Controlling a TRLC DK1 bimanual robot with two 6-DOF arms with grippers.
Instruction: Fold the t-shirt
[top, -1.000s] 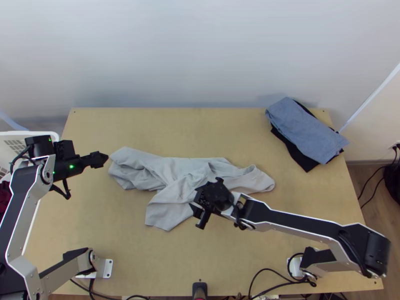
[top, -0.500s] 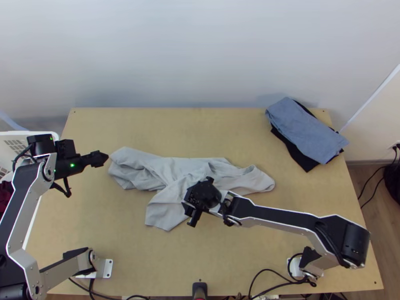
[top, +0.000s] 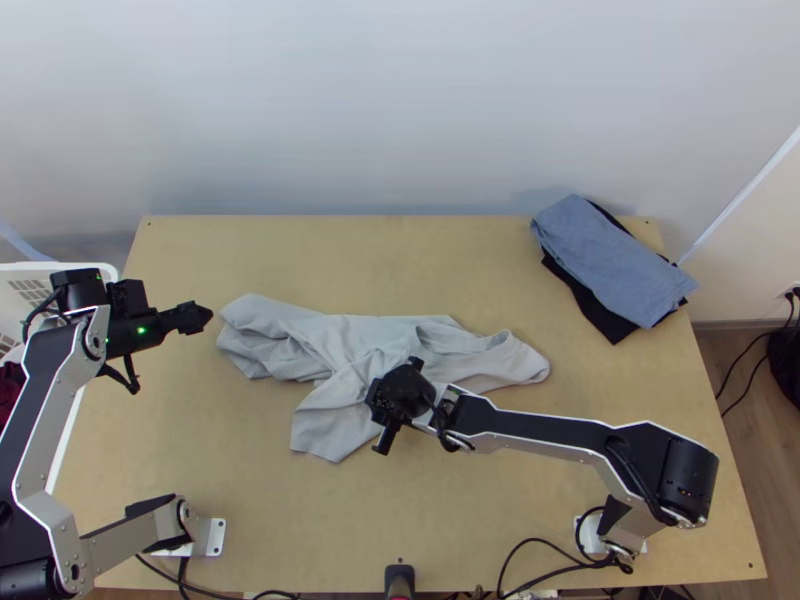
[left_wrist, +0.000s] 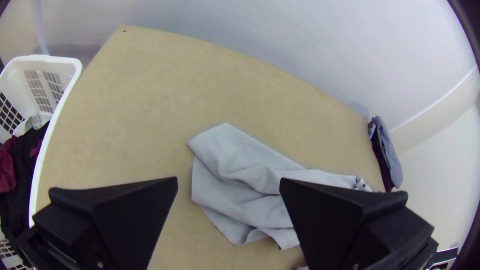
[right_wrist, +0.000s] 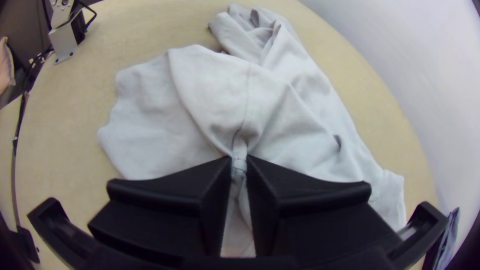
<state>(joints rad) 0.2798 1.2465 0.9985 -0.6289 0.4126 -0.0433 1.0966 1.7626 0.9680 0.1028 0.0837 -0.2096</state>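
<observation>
We're seeing the grey t-shirt (top: 290, 330) lying bunched across the middle of the tabletop (top: 250, 490). Our right hand (top: 398, 393) is pinching a gathered bit of it, fingers nearly together around the fabric. Our left hand (top: 193, 317) is hovering near the shirt's left end, spread wide, holding nothing. Blue cloth (top: 610, 260) is lying over black cloth (top: 605, 318) at the far right corner. White basket (left_wrist: 52, 117) is standing by the left edge, holding dark and maroon clothes (left_wrist: 22, 165).
</observation>
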